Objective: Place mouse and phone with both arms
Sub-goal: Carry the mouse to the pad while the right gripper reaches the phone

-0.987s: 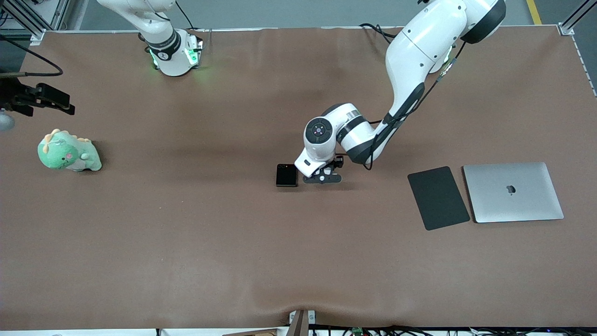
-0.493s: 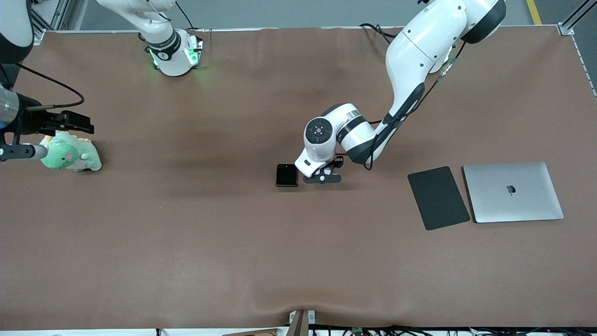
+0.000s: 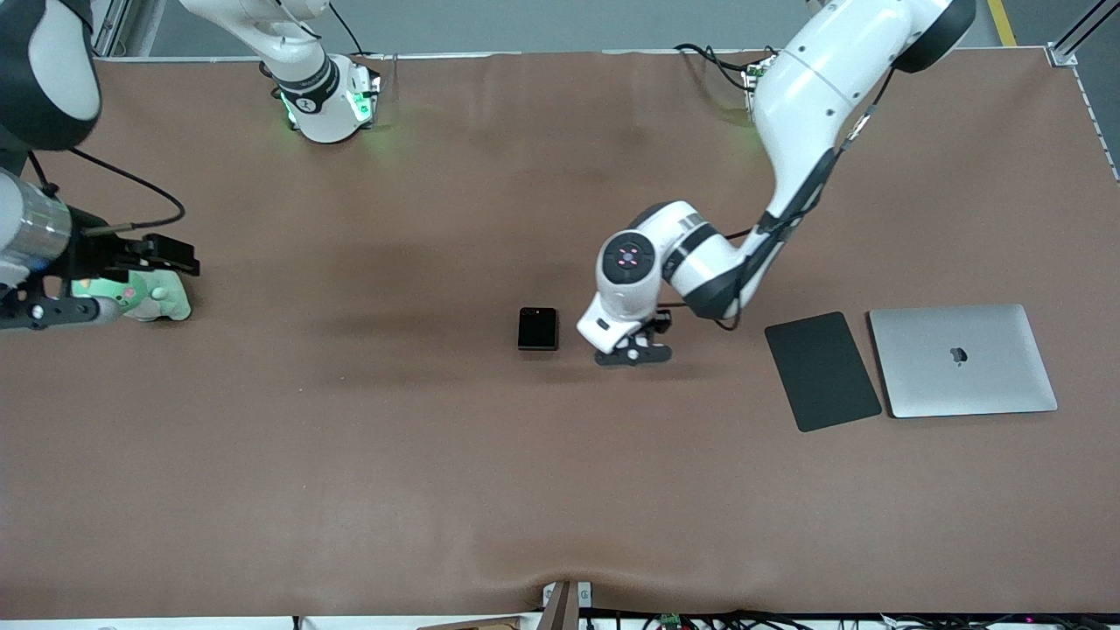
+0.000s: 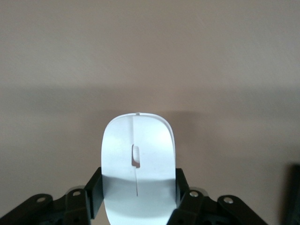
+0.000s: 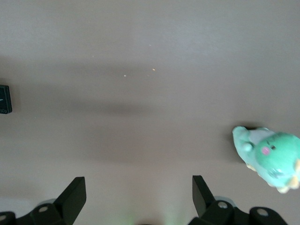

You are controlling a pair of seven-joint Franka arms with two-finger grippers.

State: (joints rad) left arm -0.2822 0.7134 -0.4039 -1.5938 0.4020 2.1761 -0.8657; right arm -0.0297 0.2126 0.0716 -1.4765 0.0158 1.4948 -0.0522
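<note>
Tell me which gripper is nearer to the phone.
Left. The left gripper, shut on the mouse, sits just beside the phone. The right gripper, open, hangs over the green plush toy at the right arm's end.

The front view looks down steeply from high across the table (image 3: 350, 490), facing both arm bases. Each wrist view looks down past its own jaws, the left one close to the table, the right one from high above it. The phone (image 3: 537, 328) appears in the front and right wrist (image 5: 4, 99) views.
</note>
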